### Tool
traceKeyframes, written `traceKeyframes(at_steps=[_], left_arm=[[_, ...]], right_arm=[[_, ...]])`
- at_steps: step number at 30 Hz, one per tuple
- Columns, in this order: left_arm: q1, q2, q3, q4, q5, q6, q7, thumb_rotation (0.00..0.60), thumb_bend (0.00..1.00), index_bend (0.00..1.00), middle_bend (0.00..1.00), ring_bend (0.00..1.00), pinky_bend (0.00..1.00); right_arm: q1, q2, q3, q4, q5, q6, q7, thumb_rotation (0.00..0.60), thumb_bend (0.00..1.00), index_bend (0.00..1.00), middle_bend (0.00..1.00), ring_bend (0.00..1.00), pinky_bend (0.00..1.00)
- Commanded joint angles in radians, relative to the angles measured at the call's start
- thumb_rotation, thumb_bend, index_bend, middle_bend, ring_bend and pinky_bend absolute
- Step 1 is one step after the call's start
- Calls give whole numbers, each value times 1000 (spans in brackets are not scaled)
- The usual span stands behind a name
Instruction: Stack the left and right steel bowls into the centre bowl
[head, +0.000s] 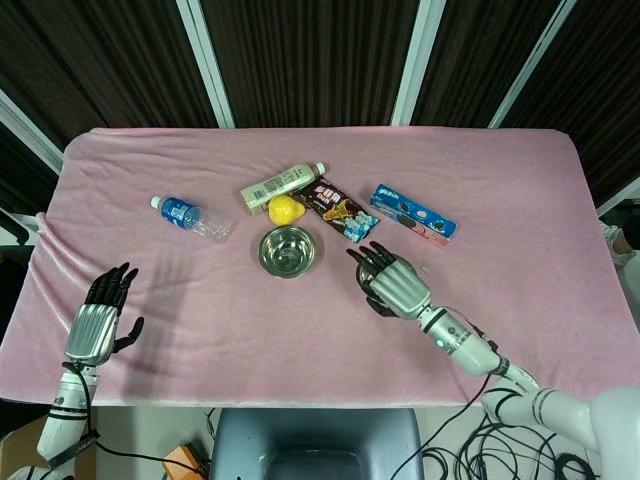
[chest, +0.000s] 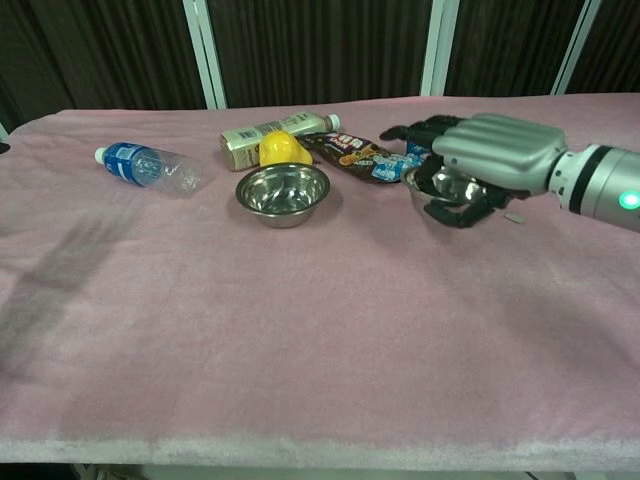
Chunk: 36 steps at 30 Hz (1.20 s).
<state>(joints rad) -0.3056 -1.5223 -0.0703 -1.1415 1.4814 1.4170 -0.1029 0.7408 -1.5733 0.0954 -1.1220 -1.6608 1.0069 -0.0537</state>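
Steel bowl sits gripped under the right hand, lifted off the cloth.

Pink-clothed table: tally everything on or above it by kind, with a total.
Round steel bowls: 2, one standing free, one held up by the right hand
Bottles: 2, clear blue-labelled, beige
Snack packs: 2, dark wrapper, blue box
Yellow fruit: 1
Total: 7

My right hand: silver back, black fingers
Bowl I hold: shiny steel
Centre bowl: steel
Tablecloth: pink
Lemon: yellow
Bottle: blue label
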Motion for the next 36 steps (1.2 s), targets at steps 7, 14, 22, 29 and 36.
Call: traceKeyframes(at_steps=[7,14,22,29,36], left_arm=[[8,3,-1,8,1,5,-13,600,374,0,0,0,102],[26,27,-7,22,-1,27,-27,600,375,0,0,0,103],[46,69,-9,17,4,51,-51,600,374,0,0,0,103],[62,96,-15,11,-13,48,-71,600,375,0,0,0,103],[69,95,-6,0,2,55,-68,600,374,0,0,0,103]], right_arm=[[123,9,163,-71,144,-95,-184,600,638,803,34,0,0],[369,-270,281,147,299,-228,-441,600,638,800,43,0,0],[545,-561,327,533,403,-308,-431,600,638,785,44,0,0],[616,-689,303,745,403,-364,-359,600,638,647,48,0,0],[549,-617,244,646,366,-313,-340,600,403,145,0,0,0]])
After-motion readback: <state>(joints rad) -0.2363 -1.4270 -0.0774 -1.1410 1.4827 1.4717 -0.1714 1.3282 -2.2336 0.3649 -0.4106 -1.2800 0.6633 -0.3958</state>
